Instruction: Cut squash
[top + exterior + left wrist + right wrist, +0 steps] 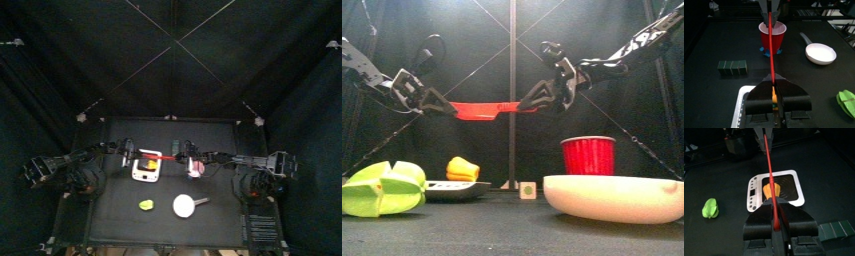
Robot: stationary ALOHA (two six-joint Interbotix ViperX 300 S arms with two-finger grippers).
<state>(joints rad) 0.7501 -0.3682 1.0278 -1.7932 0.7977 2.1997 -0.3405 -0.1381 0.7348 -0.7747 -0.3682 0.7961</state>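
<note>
Squash: the squash (772, 190) is a small yellow-orange piece. It lies on the white board (791, 183), near the middle of the table.

Knife: a red knife (489, 109) hangs in the air above the board. It is level with its blade on edge, stretched between the two arms.

Left gripper: the left gripper (773, 86) is closed tight on one end of the knife. It hangs high over the board.

Right gripper: the right gripper (773, 208) is closed tight on the other end of the knife. It hangs high too, on the other side.

Under the knife: from the right wrist, the red blade runs right across the squash below it. From the front, the knife is well above the squash and not touching it.

Cup: a red cup (588, 156) stands upright on the table, near the right arm.

White dish: a round white dish with a handle (613, 196) sits near the front of the table.

Green lump: a bright yellow-green lump (382, 188) lies near the front, apart from the board.

Dark blocks: a row of dark green blocks (732, 67) sits on the table beside the board.
</note>
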